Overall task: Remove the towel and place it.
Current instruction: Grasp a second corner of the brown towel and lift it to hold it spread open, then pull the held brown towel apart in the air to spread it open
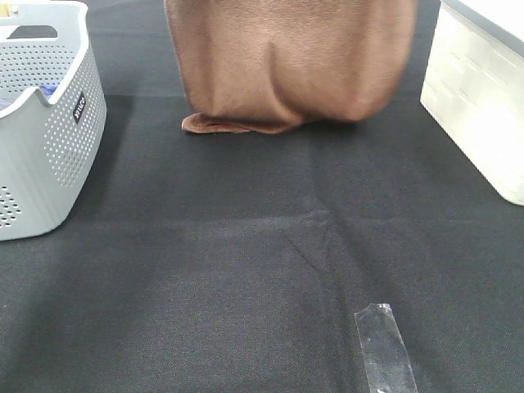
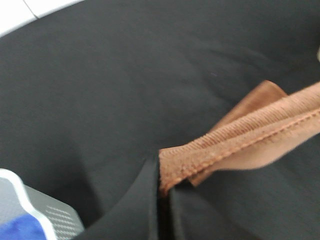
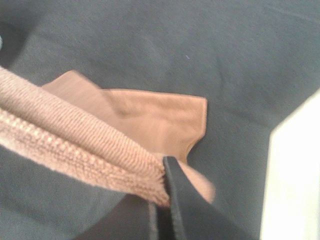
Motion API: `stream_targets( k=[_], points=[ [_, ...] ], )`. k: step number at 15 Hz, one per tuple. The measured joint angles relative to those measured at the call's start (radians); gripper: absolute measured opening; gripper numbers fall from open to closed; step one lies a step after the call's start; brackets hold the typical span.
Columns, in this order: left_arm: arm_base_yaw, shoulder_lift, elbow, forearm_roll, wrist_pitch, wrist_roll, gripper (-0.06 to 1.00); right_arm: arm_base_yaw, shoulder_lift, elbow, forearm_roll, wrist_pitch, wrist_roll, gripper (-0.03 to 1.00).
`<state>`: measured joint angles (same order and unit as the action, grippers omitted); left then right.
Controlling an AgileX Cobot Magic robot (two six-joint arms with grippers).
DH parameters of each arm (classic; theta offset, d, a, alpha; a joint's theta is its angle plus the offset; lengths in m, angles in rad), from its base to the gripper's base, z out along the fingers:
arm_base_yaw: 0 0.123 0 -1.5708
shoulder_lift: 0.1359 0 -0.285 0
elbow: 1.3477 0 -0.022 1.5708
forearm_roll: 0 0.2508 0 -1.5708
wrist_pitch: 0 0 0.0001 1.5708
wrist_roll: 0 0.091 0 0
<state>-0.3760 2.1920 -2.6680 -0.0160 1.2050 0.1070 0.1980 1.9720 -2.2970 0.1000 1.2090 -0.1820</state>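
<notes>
The reddish-brown towel (image 1: 291, 61) hangs spread at the far middle of the table, its lower edge folded onto the black cloth. Both grippers are above the top of the exterior high view. In the left wrist view my left gripper (image 2: 164, 192) is shut on a stitched corner of the towel (image 2: 240, 137). In the right wrist view my right gripper (image 3: 162, 192) is shut on the other stitched corner of the towel (image 3: 75, 135). The towel stretches between them, and its lower part lies on the table below.
A grey perforated basket (image 1: 49, 139) with a blue item (image 1: 49, 88) inside stands at the left edge; it also shows in the left wrist view (image 2: 45, 215). A white bin (image 1: 479, 98) stands at the right. A strip of clear tape (image 1: 385, 344) lies near the front.
</notes>
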Motion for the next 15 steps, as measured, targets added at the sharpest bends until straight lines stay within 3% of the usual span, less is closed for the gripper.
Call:
stream_targets(
  k=[3, 9, 15],
  points=[
    [-0.012, -0.083, 0.144, -0.056, 0.002, -0.008, 0.0, 0.0, -0.157, 0.215, -0.009, 0.0, 0.015, 0.01],
    [-0.079, -0.501, 0.826, -0.147, -0.008, -0.054, 0.0, 0.001, -0.598, 0.761, 0.052, -0.004, 0.046, 0.01],
    [-0.085, -0.881, 1.364, -0.289, -0.058, -0.117, 0.0, 0.012, -0.865, 1.115, 0.151, -0.008, 0.068, 0.01]
  ],
)
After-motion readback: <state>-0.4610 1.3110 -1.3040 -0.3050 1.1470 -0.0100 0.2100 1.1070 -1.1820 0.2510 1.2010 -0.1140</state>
